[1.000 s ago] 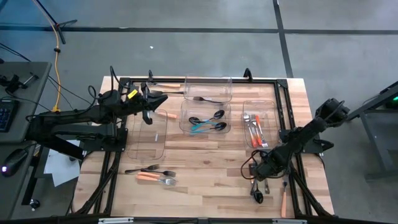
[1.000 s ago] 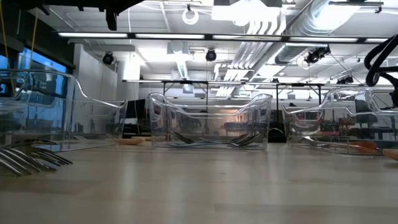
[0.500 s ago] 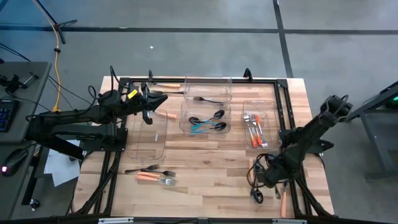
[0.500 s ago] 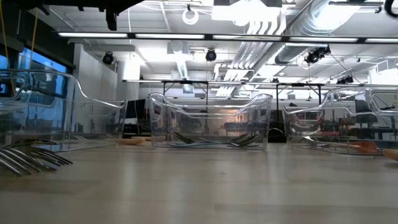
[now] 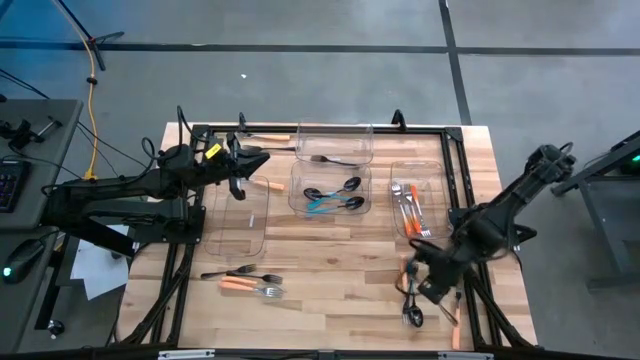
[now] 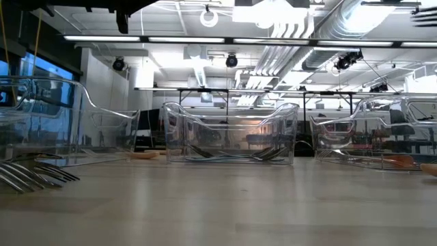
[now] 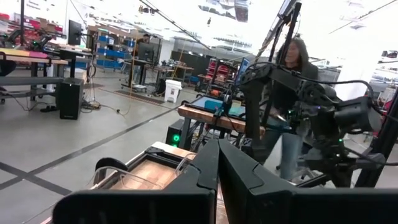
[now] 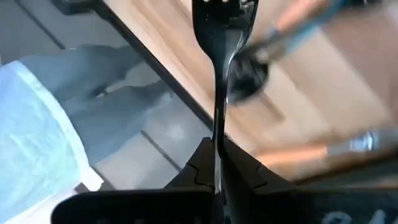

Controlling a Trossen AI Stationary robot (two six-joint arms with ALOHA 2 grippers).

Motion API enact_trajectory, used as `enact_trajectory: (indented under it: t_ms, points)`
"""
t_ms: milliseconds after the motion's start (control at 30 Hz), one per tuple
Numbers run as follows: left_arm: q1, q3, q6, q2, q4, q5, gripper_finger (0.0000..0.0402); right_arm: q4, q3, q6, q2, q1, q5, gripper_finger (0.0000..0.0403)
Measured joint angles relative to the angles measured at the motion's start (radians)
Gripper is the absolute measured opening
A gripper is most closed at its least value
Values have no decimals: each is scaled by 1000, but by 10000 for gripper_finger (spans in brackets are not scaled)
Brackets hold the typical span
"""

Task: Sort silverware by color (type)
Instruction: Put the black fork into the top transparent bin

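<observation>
My right gripper hangs above the table's near right part, shut on a dark fork that sticks out past its fingertips. Under it more silverware lies loose: a black spoon and an orange-handled piece. Black spoons and a teal one lie in the middle bin, orange-handled forks in the right bin, and one dark piece in the far bin. Some silverware lies near left. My left gripper waits shut, raised over the far left. My right gripper pinches the fork's thin handle between its two fingers, near the handle's free end. The fork runs straight on from the fingers, tines farthest out, slanting down toward the table. It is lifted clear of the silverware below.
A clear bin with nothing in it stands at the left. Two orange-handled pieces lie near my left gripper. Black frame rails run along the table's sides. A person stands beyond the table.
My right gripper has risen from the loose silverware at the near right, lifting the fork clear of the table. Its wrist has rolled as it went up.
</observation>
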Motion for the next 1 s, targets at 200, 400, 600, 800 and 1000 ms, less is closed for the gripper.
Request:
enact_trajectory:
  t_ms: [200, 400, 600, 800, 1000]
  points:
    - [0, 0, 2, 0, -6, -66, 0, 59, -4, -337, 32, -220, 101, 0]
    - [0, 0, 25, 0, -6, -88, 0, 317, -4, -794, 56, -464, 166, 0]
    - [-1, 0, -60, 0, 6, -38, 0, 649, -4, -1089, 97, -682, 167, 0]
    - [-9, 1, -106, 15, 28, 27, 0, 889, -4, -1236, 153, -820, 125, 0]
    - [-43, 36, -64, 88, 19, 64, 0, 965, -4, -1327, 194, -865, 80, 0]
